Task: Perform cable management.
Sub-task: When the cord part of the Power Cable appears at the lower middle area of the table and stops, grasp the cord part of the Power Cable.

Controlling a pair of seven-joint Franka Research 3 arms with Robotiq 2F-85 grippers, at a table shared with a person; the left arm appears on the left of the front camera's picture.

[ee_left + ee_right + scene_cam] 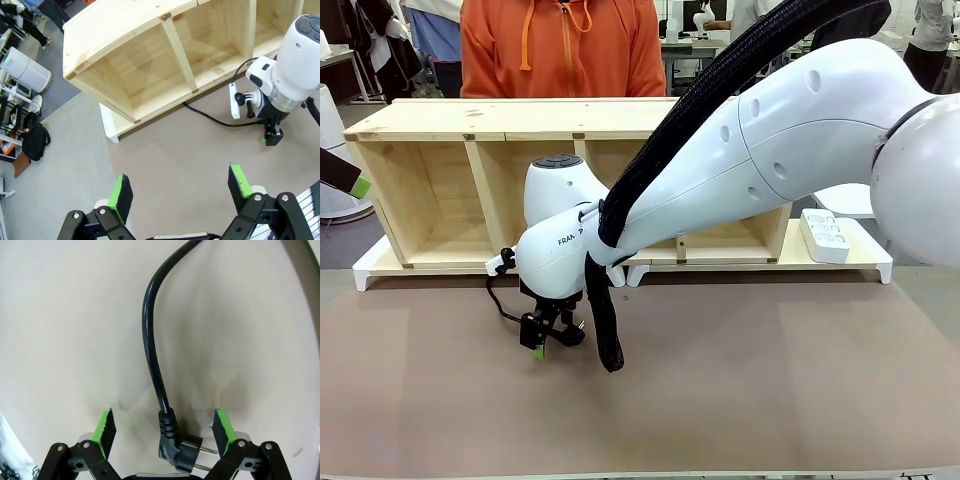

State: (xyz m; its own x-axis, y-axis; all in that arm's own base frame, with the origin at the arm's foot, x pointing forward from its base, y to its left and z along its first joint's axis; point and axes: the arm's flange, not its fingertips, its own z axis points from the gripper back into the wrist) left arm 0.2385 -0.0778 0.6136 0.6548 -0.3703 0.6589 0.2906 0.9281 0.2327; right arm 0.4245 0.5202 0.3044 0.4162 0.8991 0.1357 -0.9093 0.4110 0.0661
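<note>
While right gripper (545, 335) is hovering low at lower left of front frame, its jaws are standing wide, straddling plug (176, 449) of cable (152, 340) on brown table (770, 390). Cable is running from plug at bottom centre of right wrist frame up to top edge. Meanwhile left gripper (180, 192) is hanging above table, jaws wide, holding nothing. Person (560, 45) in orange is standing behind wooden shelf (430, 120) at top of front frame.
</note>
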